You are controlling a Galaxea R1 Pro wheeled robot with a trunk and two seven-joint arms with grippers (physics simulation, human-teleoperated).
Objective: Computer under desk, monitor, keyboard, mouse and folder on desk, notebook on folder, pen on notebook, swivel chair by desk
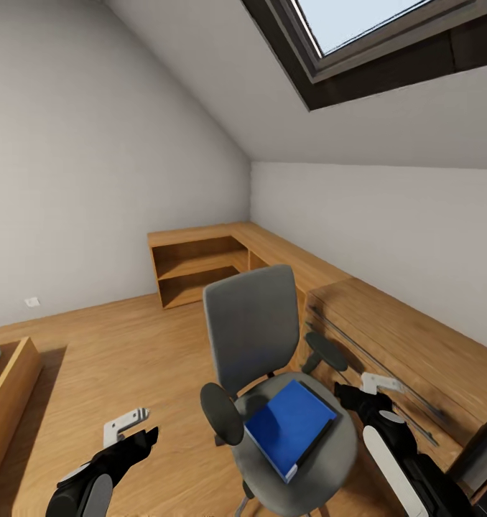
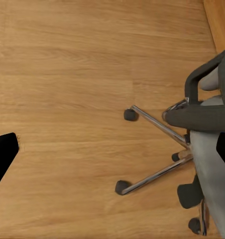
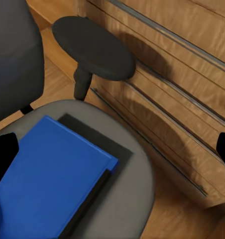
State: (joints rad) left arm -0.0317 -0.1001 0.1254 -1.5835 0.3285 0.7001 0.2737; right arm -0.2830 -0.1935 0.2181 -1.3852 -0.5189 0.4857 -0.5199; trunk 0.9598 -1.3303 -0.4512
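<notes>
The swivel chair (image 1: pixel 252 334) stands just ahead of me, grey back upright and black armrests at both sides. A bright blue folder (image 1: pixel 290 426) lies flat on its seat (image 1: pixel 337 459). My right gripper (image 1: pixel 353 395) hovers by the seat's right edge, beside the folder (image 3: pixel 53 179), open with nothing between its fingers (image 3: pixel 3 157). My left gripper (image 1: pixel 144 433) is low to the left of the chair, open and empty, over bare floor. The left wrist view shows the chair's chrome base (image 2: pixel 157 149) with castors and one armrest (image 2: pixel 202 117).
A low wooden shelving unit (image 1: pixel 200 262) runs along the far corner. A wooden drawer chest (image 1: pixel 409 352) stands close behind the chair's right armrest (image 3: pixel 95 47). A wooden bed frame (image 1: pixel 14 388) shows at the left. Open wood floor (image 1: pixel 128 345) lies left of the chair.
</notes>
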